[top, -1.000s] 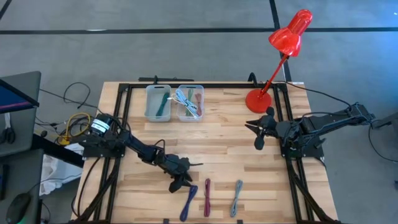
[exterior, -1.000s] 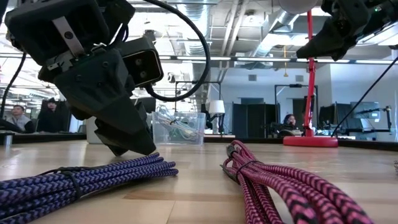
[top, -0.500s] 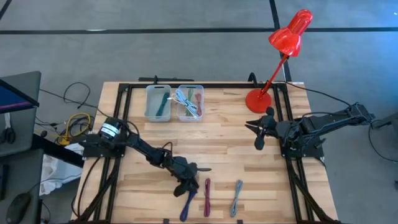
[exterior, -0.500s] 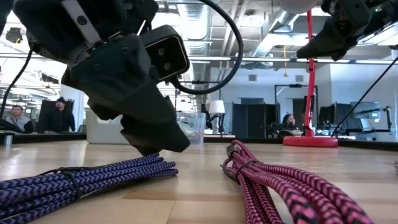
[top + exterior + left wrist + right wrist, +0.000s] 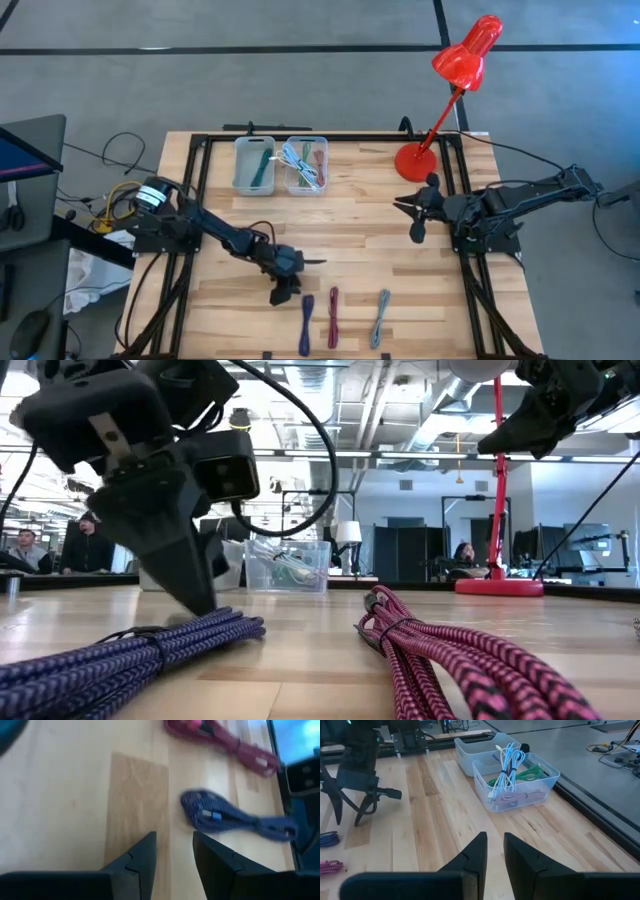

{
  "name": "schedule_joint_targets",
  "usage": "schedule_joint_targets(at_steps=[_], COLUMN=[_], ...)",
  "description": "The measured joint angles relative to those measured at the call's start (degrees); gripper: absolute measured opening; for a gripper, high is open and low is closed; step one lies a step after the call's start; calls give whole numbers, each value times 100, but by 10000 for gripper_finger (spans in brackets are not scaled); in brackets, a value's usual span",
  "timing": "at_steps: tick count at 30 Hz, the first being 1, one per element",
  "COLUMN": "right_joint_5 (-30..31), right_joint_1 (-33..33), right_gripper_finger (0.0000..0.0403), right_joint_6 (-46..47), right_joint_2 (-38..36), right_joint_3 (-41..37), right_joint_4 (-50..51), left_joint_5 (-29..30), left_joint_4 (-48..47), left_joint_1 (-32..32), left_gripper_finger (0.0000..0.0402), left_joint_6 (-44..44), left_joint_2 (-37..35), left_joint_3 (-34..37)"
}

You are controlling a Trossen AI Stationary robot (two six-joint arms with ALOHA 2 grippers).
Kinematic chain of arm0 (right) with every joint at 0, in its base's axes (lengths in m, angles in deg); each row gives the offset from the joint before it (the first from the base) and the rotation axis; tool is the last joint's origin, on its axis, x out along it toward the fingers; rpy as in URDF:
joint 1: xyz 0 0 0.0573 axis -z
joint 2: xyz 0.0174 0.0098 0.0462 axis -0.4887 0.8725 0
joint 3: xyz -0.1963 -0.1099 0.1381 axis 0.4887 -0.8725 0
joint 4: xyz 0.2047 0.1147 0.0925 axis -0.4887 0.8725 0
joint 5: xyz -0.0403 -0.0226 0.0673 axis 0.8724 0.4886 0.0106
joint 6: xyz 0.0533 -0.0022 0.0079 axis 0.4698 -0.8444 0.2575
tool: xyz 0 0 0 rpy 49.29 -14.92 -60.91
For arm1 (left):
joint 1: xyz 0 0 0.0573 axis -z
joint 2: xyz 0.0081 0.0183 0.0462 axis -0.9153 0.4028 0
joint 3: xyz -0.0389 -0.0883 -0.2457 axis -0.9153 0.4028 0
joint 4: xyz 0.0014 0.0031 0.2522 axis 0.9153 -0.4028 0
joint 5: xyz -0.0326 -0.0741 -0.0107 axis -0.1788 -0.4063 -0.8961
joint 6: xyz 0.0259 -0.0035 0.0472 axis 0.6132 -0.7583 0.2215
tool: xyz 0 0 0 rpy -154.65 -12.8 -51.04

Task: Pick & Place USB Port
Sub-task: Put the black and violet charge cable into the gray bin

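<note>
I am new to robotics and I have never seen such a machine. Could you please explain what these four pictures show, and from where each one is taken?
Two dark robot arms work at a wooden table. One picture looks straight down, one looks level across the tabletop, and two come from cameras on the arms' wrists.

On the table lie three bundled cables: a purple cable, a pink cable and a grey cable. At the far edge stand two clear bins with more cables inside, and a red lamp.

The left gripper is low over the table, just beside the purple cable's end; its fingers are open and hold nothing. The right gripper waits near the lamp's base, nearly closed and empty.

In the level view you also see the room behind, with people sitting far away.
</note>
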Motion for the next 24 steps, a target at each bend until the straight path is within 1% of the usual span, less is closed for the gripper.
schedule_joint_targets(at_steps=[5,12,15,21,24], right_joint_5=[1,2,2,2,2], right_joint_1=[2,2,0,2,2], right_gripper_finger=[58,58,58,58,58], right_joint_6=[0,2,4,4,6], right_joint_2=[84,206,233,234,234], right_joint_3=[0,0,0,0,0], right_joint_4=[-34,-41,-41,-43,-43], left_joint_5=[-3,-331,-360,-686,-697], left_joint_4=[219,1161,1187,1191,1194], left_joint_1=[14,100,99,134,166], left_gripper_finger=[128,127,127,126,118], left_joint_6=[-343,-256,-248,-447,-469], left_joint_2=[203,784,798,773,772], left_joint_3=[-26,-61,-55,-50,-46])
